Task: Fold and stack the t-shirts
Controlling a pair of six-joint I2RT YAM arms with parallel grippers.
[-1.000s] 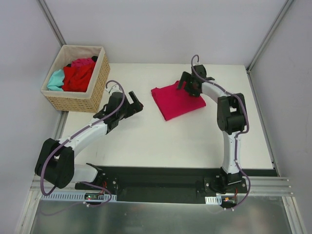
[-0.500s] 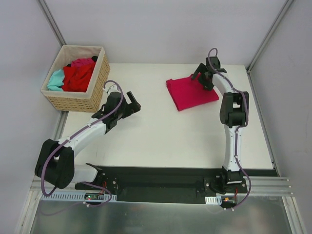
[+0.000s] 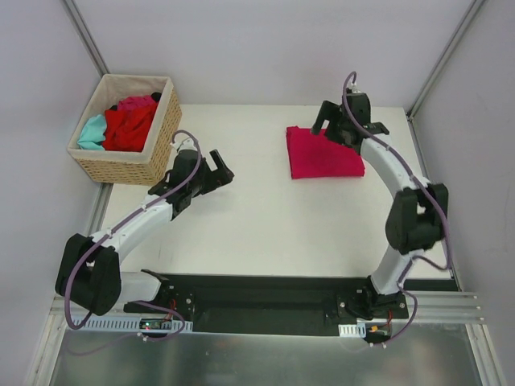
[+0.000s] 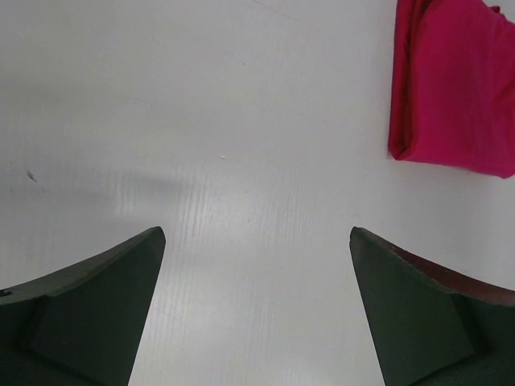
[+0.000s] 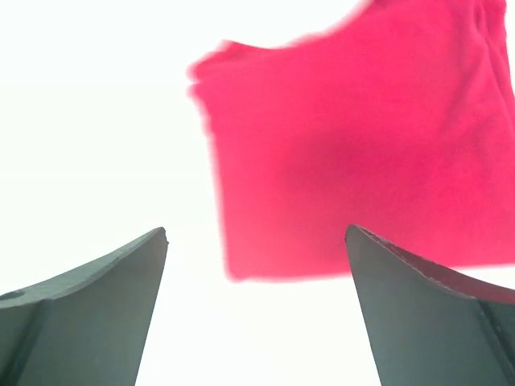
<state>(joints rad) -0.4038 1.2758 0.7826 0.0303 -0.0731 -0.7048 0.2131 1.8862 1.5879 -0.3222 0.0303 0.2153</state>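
- You have the magenta t-shirt (image 3: 323,153) lying folded into a flat rectangle on the far right part of the table (image 3: 265,225). It is well apart from the wicker basket (image 3: 161,143) on the far left.
- That spot looks chosen as the foot of the stack. It leaves the middle of the table free for spreading the next shirt.
- Your right gripper (image 5: 256,232) hovers above the folded shirt's far right side with its jaws spread wide. Its wrist view shows the cloth lying below and ahead of the fingers, not pinched between them, so nothing is held.
- Your left gripper (image 3: 222,164) is likewise spread wide and carries nothing. It hangs low over bare table just beside the basket's near right corner, and its wrist view catches the folded shirt's edge at the upper right.
- That position suits a reach into the basket, though it is not in there yet.
- In the basket you have a red t-shirt (image 3: 129,129), a teal t-shirt (image 3: 92,130) and a pink t-shirt (image 3: 138,103), all crumpled together and unfolded. By my reckoning one shirt is done and most of the job remains.
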